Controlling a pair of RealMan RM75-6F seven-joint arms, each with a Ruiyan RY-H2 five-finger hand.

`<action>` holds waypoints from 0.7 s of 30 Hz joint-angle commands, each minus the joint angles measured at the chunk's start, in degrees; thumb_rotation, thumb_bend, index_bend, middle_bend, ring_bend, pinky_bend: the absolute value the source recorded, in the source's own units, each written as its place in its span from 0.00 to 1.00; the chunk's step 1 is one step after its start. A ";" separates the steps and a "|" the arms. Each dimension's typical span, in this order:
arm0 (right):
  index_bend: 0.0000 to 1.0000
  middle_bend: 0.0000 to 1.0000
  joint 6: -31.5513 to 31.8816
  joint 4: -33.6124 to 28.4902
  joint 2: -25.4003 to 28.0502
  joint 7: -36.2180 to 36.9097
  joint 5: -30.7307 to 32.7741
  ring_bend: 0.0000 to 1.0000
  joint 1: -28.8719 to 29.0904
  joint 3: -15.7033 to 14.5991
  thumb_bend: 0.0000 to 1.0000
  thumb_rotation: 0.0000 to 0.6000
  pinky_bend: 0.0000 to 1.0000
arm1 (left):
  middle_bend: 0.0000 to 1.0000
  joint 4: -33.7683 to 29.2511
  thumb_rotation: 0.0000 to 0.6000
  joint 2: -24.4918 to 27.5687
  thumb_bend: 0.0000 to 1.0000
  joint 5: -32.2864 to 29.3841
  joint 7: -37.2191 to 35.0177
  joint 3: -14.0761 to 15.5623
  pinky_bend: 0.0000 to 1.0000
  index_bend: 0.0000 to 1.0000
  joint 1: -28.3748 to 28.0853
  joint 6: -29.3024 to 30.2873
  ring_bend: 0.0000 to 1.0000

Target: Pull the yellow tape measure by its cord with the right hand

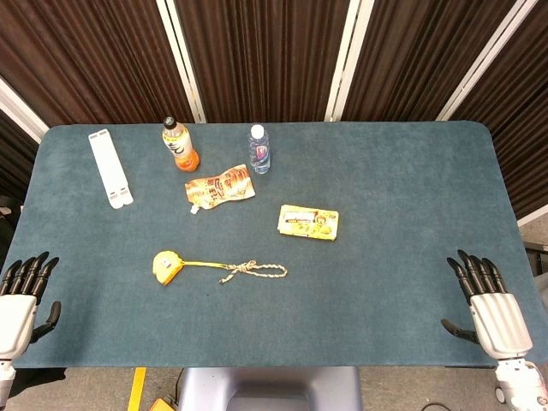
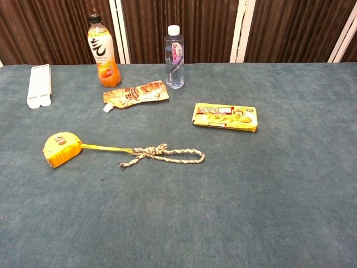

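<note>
The yellow tape measure [image 1: 167, 265] [image 2: 61, 148] lies on the blue-green table left of centre, with a short length of yellow tape drawn out to the right. A knotted, braided cord [image 1: 255, 271] [image 2: 164, 154] is tied to the tape's end and trails right. My right hand [image 1: 488, 301] is held above the table's near right edge, fingers spread and holding nothing, far from the cord. Above the near left edge my left hand [image 1: 20, 295] is held the same way, empty. Neither hand shows in the chest view.
Behind the tape measure lie an orange pouch [image 1: 219, 187] [image 2: 136, 94] and a yellow snack box [image 1: 308, 223] [image 2: 225, 116]. An orange drink bottle [image 1: 180, 144] [image 2: 103, 52], a water bottle [image 1: 259, 149] [image 2: 175, 57] and a white flat object [image 1: 110, 167] [image 2: 39, 85] stand further back.
</note>
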 commanded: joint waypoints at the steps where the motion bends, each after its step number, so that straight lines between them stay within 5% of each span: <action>1: 0.12 0.03 0.77 0.74 -0.83 -0.24 -0.40 0.00 0.05 0.44 0.06 1.00 0.00 | 0.00 -0.34 1.00 0.21 0.52 0.52 -0.02 0.28 0.05 0.03 0.29 0.56 0.00; 21: 0.14 0.04 -2.20 1.68 -1.52 3.15 -0.57 0.00 2.16 0.68 0.06 1.00 0.00 | 0.00 -2.14 1.00 0.62 0.51 1.52 0.08 0.80 0.05 0.03 1.19 2.05 0.00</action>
